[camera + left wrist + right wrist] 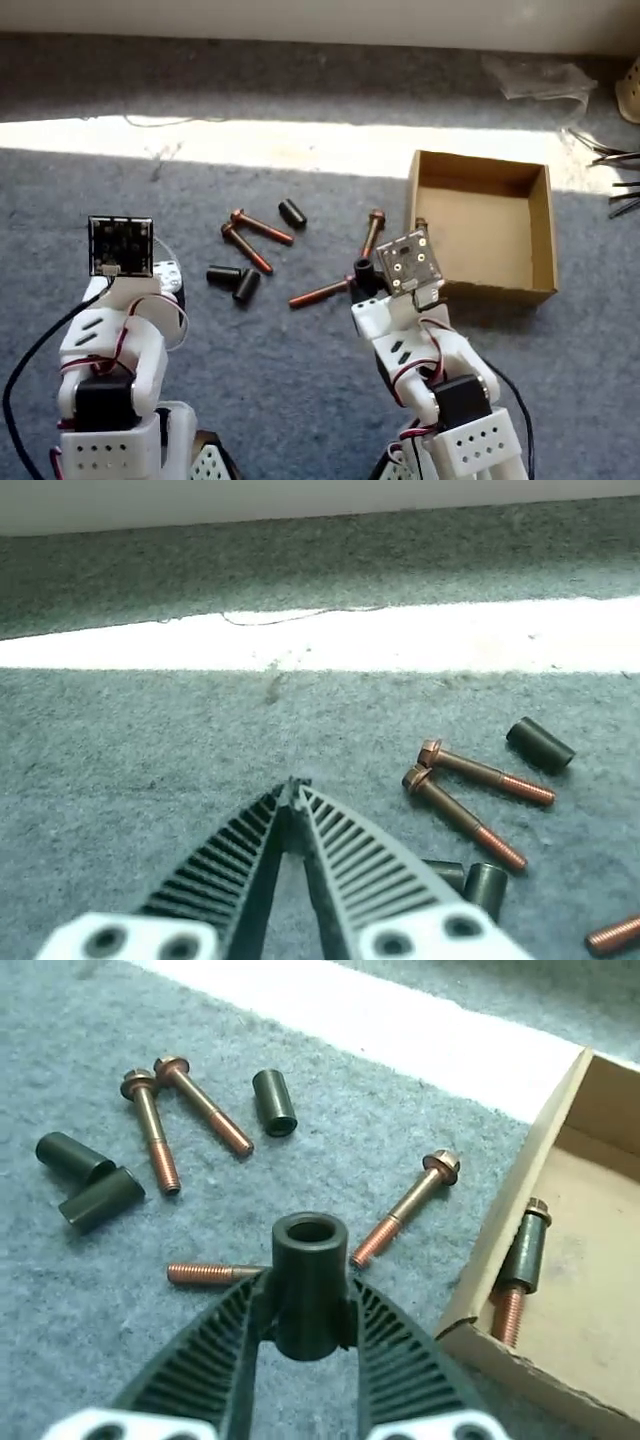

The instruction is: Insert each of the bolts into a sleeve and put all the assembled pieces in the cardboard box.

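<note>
**Sleeve [308, 1250] held upright, bolts lying flat beside it**

The right gripper [308, 1295] is squeezed tight on a black sleeve. The sleeve stands up between the fingers, and its open hole faces the wrist camera. It is over the grey carpet [300, 400], near a corner of the cardboard box [545, 230].

The nearest bolt [215, 1273] lies flat on the carpet just behind the sleeve. Its long side runs across, from the right gripper toward the left arm. The head end is right beside the right gripper, and the threaded end points at the left arm.

A second bolt [405, 1205] lies between the sleeve and the box. Its tip is near the sleeve and its head is farther off.

The left gripper [293, 792] is closed with nothing in it. It sits well apart from all the bolts. A pair of bolts [465, 820] lies side by side between the two arms, off to the left gripper's right. Their heads point toward the left arm and their tips point toward the right arm.

One finished piece [520, 1260] already lies in the box, close to the wall.

I think the trouble is the direction. The hole points up, but every bolt lies flat. So a bolt must be picked up and turned, or the sleeve must be tipped. The left gripper is the free one, and I think the pair of bolts is closest to it.
</note>
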Robot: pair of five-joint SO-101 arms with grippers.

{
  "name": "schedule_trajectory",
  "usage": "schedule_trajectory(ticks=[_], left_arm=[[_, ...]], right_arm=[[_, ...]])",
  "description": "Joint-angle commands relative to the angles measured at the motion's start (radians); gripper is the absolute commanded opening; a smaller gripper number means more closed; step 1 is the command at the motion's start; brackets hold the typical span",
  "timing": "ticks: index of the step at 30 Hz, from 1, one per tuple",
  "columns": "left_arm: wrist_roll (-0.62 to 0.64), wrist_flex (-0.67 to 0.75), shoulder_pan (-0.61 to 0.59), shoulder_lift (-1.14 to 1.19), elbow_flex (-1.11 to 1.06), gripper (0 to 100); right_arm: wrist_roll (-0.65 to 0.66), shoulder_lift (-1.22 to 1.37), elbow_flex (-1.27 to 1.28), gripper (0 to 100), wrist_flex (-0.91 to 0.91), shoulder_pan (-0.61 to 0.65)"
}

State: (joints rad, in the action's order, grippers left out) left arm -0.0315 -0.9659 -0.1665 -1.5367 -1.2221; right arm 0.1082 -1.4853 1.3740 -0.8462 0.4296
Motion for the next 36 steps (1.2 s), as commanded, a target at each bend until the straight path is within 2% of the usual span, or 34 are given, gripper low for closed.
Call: schedule_trajectory(ticks=[1, 8, 12, 20, 24, 36], left_arm=[[-0.035, -0.08, 0.085, 0.18, 0.194, 1], [-0.031, -0.161, 0.099, 0.561, 0.466, 1], [-0.017, -0.204, 0.165, 0.73, 0.547, 1], [0.281, -0.216, 0.291, 1.017, 0.723, 1], [0.473, -0.212, 0.288, 1.141, 0.817, 1], [0.804, -0.218, 0.232, 1.561, 1.024, 1]], right_arm=[[-0.009, -0.047, 0.012, 0.3, 0.061, -0.018], [-0.009, -0.205, 0.127, 0.3, 0.079, -0.018], [-0.008, -0.34, 0.196, 0.3, 0.085, -0.018], [-0.003, -0.351, 0.236, 0.3, 0.085, -0.012], [-0.003, -0.351, 0.24, 0.3, 0.085, -0.012], [-0.002, -0.352, 0.24, 0.3, 0.085, -0.012]])
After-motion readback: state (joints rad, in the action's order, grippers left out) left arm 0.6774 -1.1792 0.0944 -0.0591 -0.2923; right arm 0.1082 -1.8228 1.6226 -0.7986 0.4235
